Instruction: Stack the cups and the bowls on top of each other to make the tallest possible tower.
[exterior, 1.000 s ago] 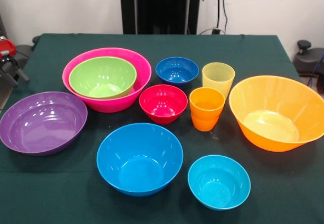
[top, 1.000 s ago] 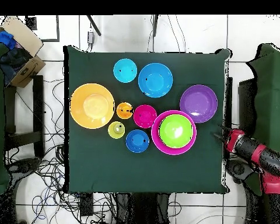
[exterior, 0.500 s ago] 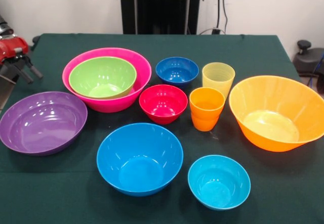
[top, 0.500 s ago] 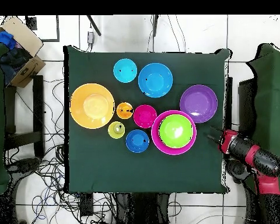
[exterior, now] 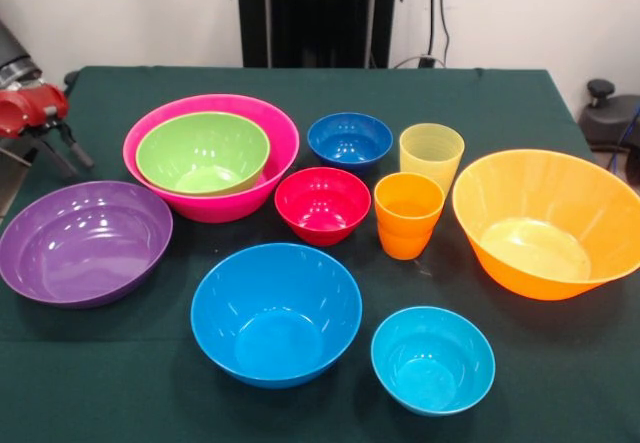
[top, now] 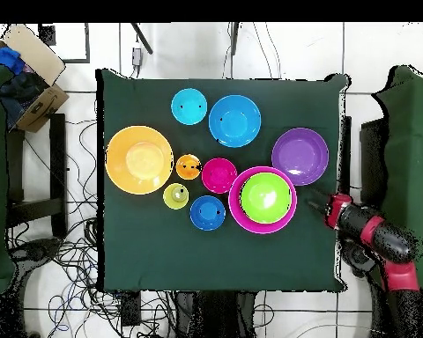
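The lime green bowl (exterior: 200, 151) sits nested in the large pink bowl (exterior: 285, 143), the only stack. The purple bowl (exterior: 80, 241), sky blue bowl (exterior: 275, 313), cyan bowl (exterior: 432, 358), red bowl (exterior: 322, 203), dark blue bowl (exterior: 349, 140) and large orange bowl (exterior: 545, 223) stand singly. The pale yellow cup (exterior: 431, 153) and orange cup (exterior: 408, 213) stand upright side by side. My gripper (exterior: 62, 155) is open and empty at the table's edge, just beside the pink bowl (top: 235, 204) and below the purple bowl (top: 300, 156) in the overhead view (top: 312, 204).
The dark green tablecloth (exterior: 500, 103) covers the table. A cardboard box (top: 34, 66) and cables lie on the floor beside it. The black pedestal (exterior: 318, 13) stands at the far side.
My gripper has moved in from off the table's side toward the pink bowl, now over the table's edge. The bowls and cups have not moved.
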Controlling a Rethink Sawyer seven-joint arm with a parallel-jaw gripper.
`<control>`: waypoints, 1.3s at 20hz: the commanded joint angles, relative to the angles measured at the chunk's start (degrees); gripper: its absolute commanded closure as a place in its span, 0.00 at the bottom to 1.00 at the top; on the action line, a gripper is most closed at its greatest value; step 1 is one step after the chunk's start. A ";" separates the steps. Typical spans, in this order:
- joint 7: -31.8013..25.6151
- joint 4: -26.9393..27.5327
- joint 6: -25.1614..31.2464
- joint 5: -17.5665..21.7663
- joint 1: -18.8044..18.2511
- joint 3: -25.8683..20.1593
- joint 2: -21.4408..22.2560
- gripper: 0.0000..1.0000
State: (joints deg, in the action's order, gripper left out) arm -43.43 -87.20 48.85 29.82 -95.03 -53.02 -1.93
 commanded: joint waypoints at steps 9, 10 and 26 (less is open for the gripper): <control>1.16 4.06 -7.57 11.99 7.59 5.62 2.47 0.00; 0.82 4.07 -7.75 12.05 7.50 5.57 2.33 0.00; -1.41 6.28 -4.49 12.80 8.75 5.51 3.88 0.00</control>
State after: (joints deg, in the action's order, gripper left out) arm -43.43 -86.98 46.15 35.92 -90.73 -52.24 0.68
